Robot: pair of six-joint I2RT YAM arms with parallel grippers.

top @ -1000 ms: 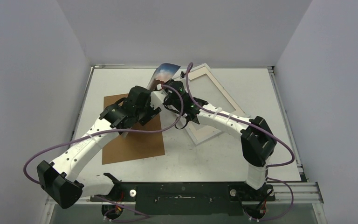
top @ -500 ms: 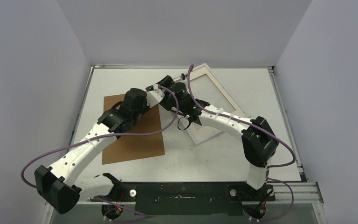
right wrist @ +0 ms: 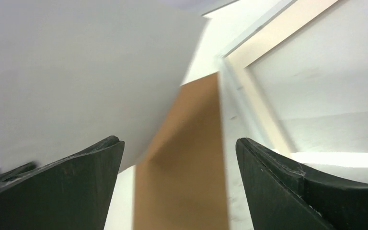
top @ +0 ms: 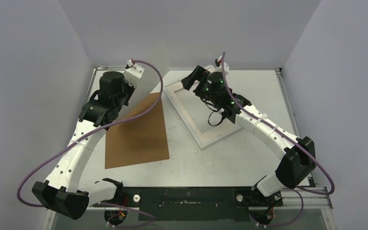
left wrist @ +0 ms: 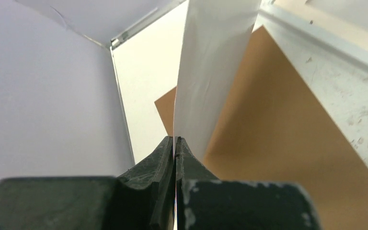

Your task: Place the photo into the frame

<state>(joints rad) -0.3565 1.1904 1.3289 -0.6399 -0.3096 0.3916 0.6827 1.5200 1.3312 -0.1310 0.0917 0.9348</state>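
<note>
Pinching photo (left wrist: 211, 72) w/ L end effector (left wrist: 175, 142).

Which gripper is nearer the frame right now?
Right. The right gripper hangs open over the frame's far corner. The left gripper is off to the frame's left, fingers shut on the photo, above the brown board.

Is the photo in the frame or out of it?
Out. The left gripper is shut on one edge of the photo, holding it up above the brown board; the frame lies apart on the table.
</note>
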